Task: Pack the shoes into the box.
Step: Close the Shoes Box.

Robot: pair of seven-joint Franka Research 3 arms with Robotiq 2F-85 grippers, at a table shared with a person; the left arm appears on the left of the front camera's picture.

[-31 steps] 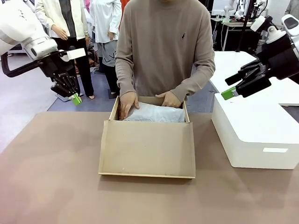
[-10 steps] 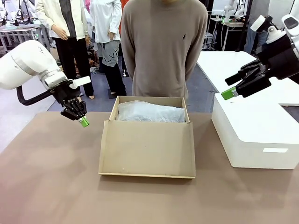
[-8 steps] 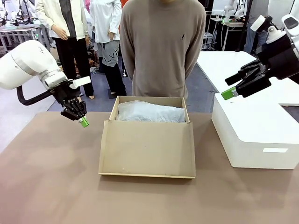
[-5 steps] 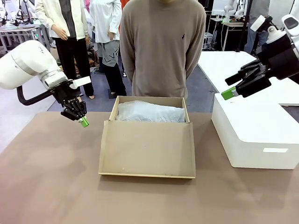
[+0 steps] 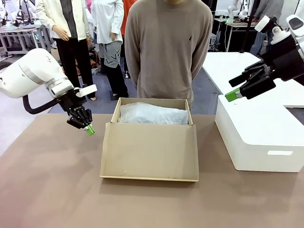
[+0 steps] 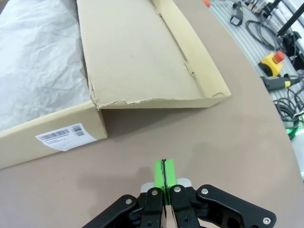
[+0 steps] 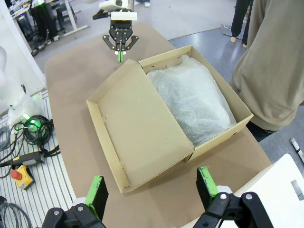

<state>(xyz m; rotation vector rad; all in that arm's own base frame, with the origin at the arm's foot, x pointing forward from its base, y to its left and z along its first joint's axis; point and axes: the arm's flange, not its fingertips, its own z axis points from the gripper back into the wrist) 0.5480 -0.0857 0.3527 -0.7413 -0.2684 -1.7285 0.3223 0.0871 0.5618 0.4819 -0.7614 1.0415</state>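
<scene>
Beside box [image 5: 149,149], left pincer [image 5: 90,130] now nearer, clamped empty; right pincer [image 5: 233,89] agape, unmoved.

The box [image 5: 152,101] stood open at the middle of the table [image 5: 47,180], a tan cardboard shoebox. Its tray was on the far side, filled with crinkled white tissue [image 5: 153,114]. The hinged lid [image 5: 149,151] lay flat toward the near side, inner face up. A white barcode label [image 6: 63,136] was stuck on the tray's left end wall.
</scene>
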